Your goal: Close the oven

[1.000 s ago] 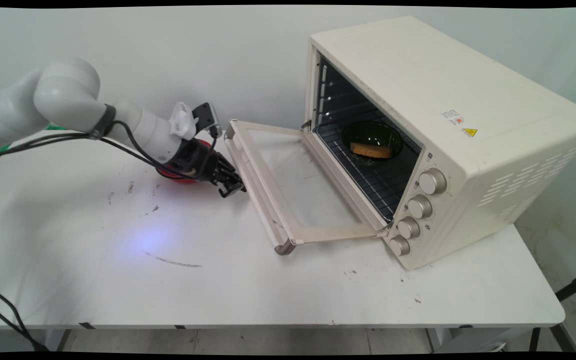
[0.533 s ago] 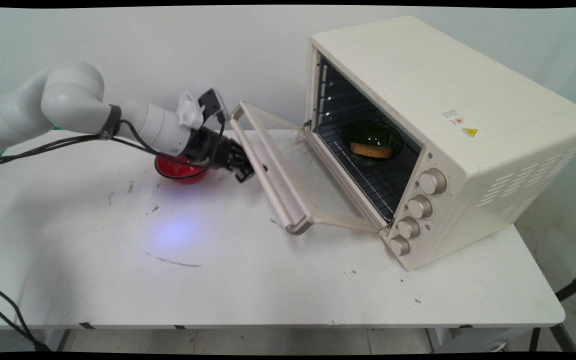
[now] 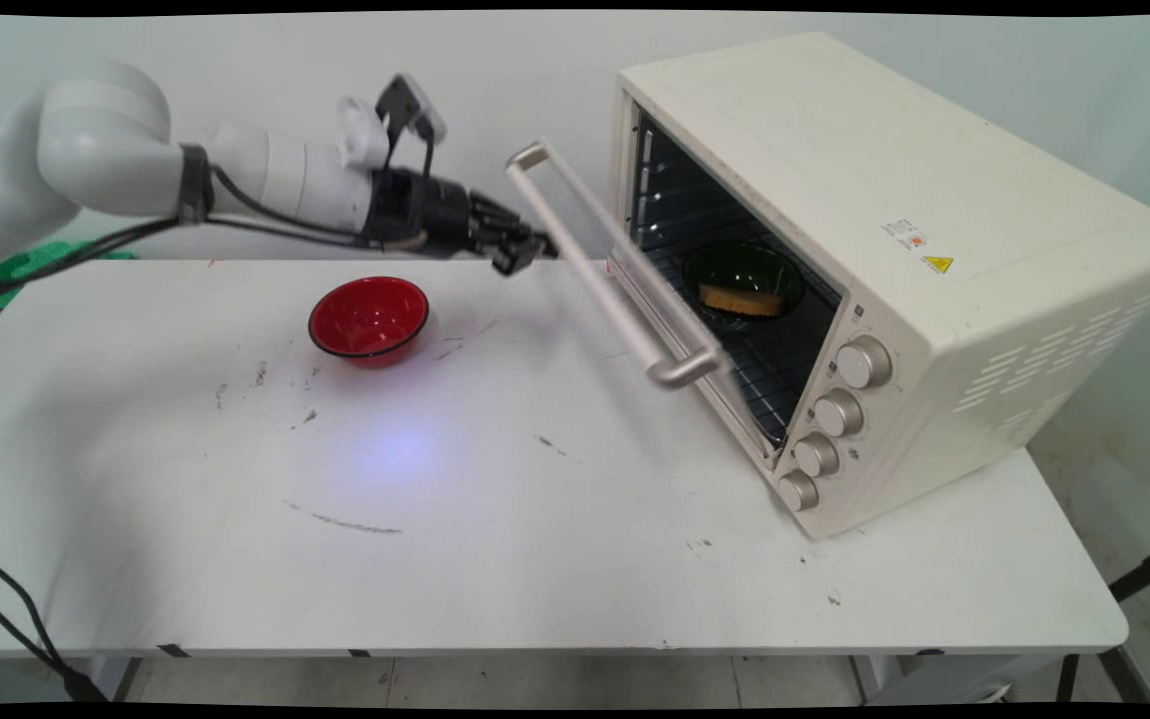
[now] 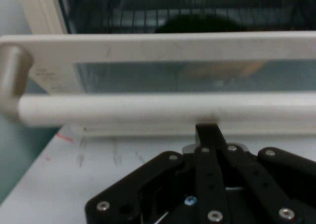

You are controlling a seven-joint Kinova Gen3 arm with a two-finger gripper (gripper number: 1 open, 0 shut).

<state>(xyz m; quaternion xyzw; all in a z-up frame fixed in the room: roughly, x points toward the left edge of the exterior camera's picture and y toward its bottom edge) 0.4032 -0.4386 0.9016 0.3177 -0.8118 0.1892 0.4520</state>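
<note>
Against the oven door's handle (image 3: 603,262), I saw my gripper (image 3: 525,250) with its fingers drawn together, grasping nothing; the door (image 4: 163,76) stood half-raised, a red bowl (image 3: 368,319) behind on the table (image 3: 535,559).

Table (image 3: 535,559) with oven (image 3: 894,270), red bowl (image 3: 368,320)
</note>
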